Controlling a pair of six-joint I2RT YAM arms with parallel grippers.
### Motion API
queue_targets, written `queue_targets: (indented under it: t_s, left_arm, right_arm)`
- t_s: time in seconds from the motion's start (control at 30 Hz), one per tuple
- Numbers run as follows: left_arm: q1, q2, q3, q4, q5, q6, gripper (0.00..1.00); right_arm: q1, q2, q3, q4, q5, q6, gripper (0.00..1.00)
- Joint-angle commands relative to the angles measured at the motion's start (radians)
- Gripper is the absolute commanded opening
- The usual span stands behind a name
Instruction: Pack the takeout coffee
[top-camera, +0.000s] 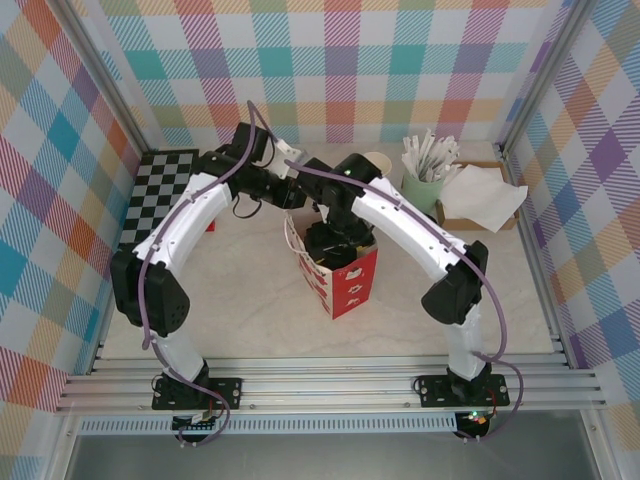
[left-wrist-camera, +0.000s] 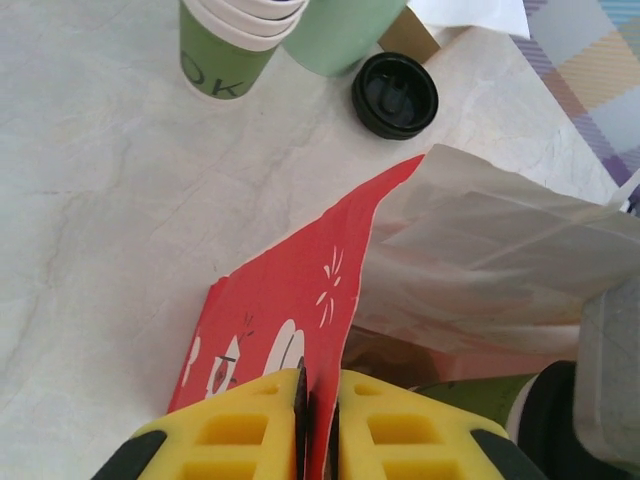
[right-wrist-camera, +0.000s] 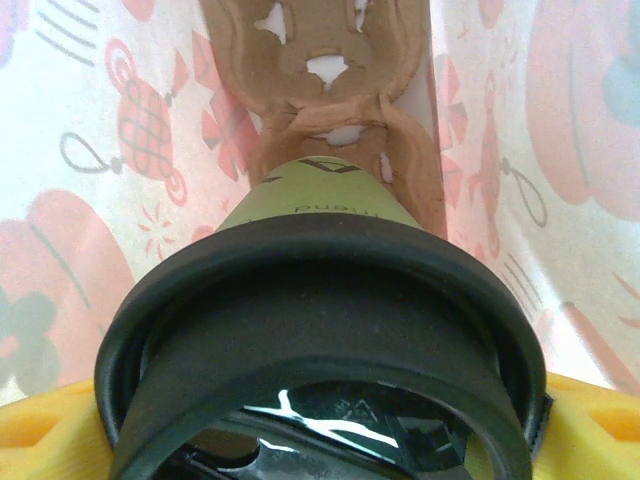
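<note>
A red paper bag (top-camera: 350, 285) stands open at the table's middle. My left gripper (left-wrist-camera: 320, 420) is shut on the top edge of the bag's red wall (left-wrist-camera: 290, 310), and it sits at the bag's far rim (top-camera: 292, 196). My right gripper (right-wrist-camera: 320, 440) reaches down into the bag (top-camera: 335, 248). A takeout coffee (right-wrist-camera: 320, 300), dark green with a black lid, sits between its yellow fingers (right-wrist-camera: 45, 440). The cup hangs over a brown cardboard carrier (right-wrist-camera: 320, 60). The left wrist view catches the same cup (left-wrist-camera: 470, 395) inside the bag. A black lid (left-wrist-camera: 395, 95) rests on the table beyond the bag.
A stack of lidless green cups (left-wrist-camera: 232, 45) and a pale green holder (top-camera: 428, 182) of white sticks stand at the back. White napkins (top-camera: 482, 195) lie in a box at the back right. A checkerboard (top-camera: 165, 190) covers the back left.
</note>
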Motion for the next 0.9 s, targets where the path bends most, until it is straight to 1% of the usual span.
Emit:
queue_targets:
  t_s: [0.0,0.33,0.37,0.5,0.57,0.6,0.67,0.77,0.87]
  left_arm:
    - [-0.009,-0.042,-0.029,0.046,-0.011,-0.091,0.14]
    - [-0.016,-0.029,-0.013,0.019,-0.022,-0.142,0.11]
    - [-0.016,-0.028,-0.016,0.026,-0.024,-0.148,0.08]
    - [-0.018,-0.047,-0.041,0.062,-0.084,-0.15,0.05]
    - [-0.017,-0.047,-0.034,0.05,-0.123,-0.145,0.03]
    - [-0.018,-0.042,-0.024,0.033,-0.124,-0.137,0.04]
    - [-0.017,-0.011,0.03,-0.029,-0.115,-0.124,0.04]
    - [-0.018,0.043,0.104,-0.131,-0.059,-0.103,0.06]
    - [-0.019,0.04,0.089,-0.121,-0.025,-0.09,0.06]
  right_arm:
    - [-0.001,0.025,0.031,-0.111,-0.018,0.016,0.49]
    - [-0.003,0.061,0.017,-0.121,-0.011,0.01,0.49]
    - [-0.003,0.065,0.014,-0.116,-0.003,0.007,0.49]
    - [-0.002,0.072,0.011,-0.117,0.038,-0.005,0.49]
    - [-0.003,0.062,0.0,-0.111,0.048,-0.016,0.48]
    - [-0.003,0.057,-0.007,-0.107,0.048,-0.02,0.49]
    - [-0.003,0.041,-0.029,-0.089,0.048,-0.029,0.49]
    - [-0.002,0.029,-0.064,-0.077,0.048,-0.042,0.48]
    - [-0.003,0.022,-0.099,-0.061,0.049,-0.049,0.48]
